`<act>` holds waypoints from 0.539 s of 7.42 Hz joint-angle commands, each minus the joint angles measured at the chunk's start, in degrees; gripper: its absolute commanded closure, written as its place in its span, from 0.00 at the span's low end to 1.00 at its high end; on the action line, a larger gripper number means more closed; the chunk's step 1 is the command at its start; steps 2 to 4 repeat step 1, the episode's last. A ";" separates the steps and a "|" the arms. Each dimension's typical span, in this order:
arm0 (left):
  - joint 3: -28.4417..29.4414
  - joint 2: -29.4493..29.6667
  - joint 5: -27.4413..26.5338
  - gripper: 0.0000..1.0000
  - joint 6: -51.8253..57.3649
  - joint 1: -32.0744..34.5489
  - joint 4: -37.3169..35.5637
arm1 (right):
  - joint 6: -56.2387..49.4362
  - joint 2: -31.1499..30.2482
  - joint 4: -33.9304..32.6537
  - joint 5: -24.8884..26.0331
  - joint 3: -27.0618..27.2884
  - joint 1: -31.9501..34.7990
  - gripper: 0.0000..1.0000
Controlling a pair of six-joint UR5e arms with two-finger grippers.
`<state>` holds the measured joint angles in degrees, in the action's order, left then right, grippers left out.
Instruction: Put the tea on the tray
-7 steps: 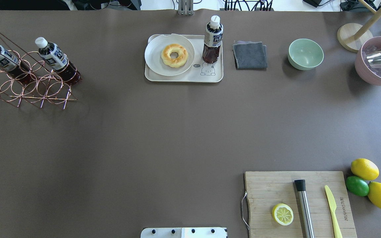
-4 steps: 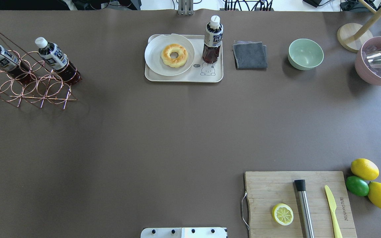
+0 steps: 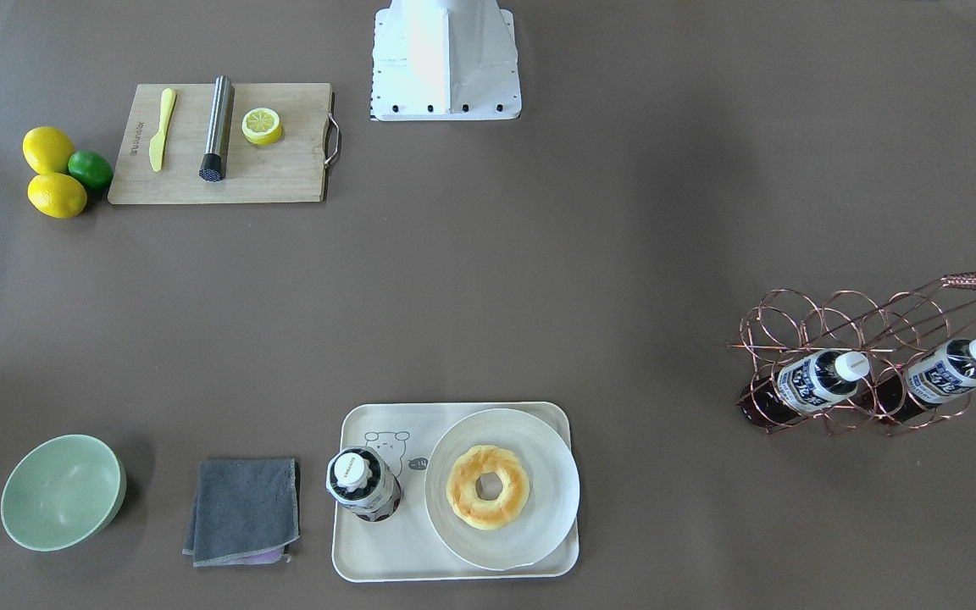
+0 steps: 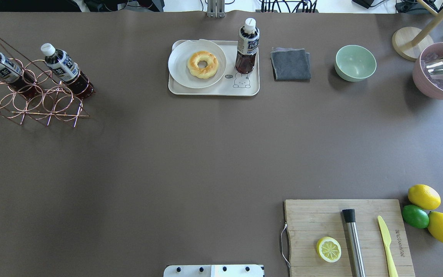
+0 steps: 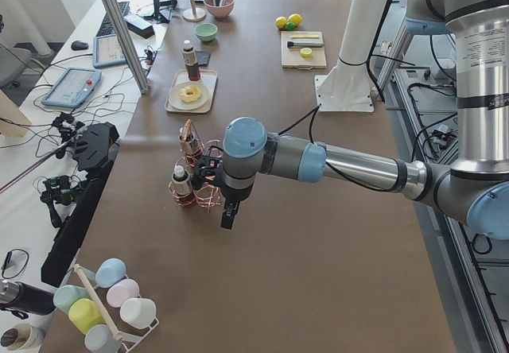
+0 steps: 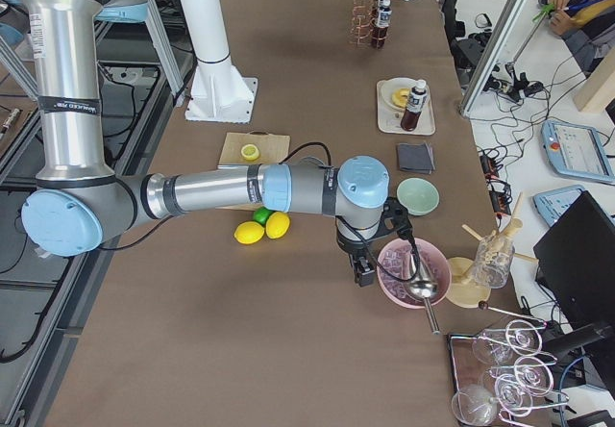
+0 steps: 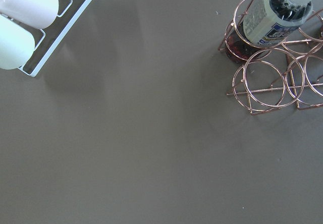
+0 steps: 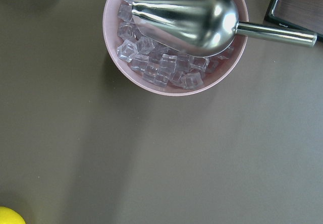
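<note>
Nothing has moved: the tea (image 4: 247, 48) stands upright on the tray (image 4: 210, 91); whether the left gripper (image 5: 228, 216) or right gripper (image 6: 364, 274) is clenched cannot be told

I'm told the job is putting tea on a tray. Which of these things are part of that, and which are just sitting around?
Part of the job: the tea bottle, standing on the cream tray.

Just lying about: plate, doughnut, grey cloth, green bowl, cutting board, wire rack with two spare bottles, ice bowl.
</note>
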<state>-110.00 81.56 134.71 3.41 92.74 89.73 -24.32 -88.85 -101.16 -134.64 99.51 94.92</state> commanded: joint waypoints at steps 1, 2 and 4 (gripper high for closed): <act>-0.13 0.01 -0.06 0.02 0.02 -0.01 0.09 | 0.06 0.08 0.00 -0.01 0.07 0.00 0.00; -0.13 0.01 -0.06 0.02 0.02 -0.01 0.09 | 0.06 0.08 0.00 -0.01 0.07 0.00 0.00; -0.13 0.01 -0.06 0.02 0.02 -0.01 0.09 | 0.06 0.08 0.00 -0.01 0.07 0.00 0.00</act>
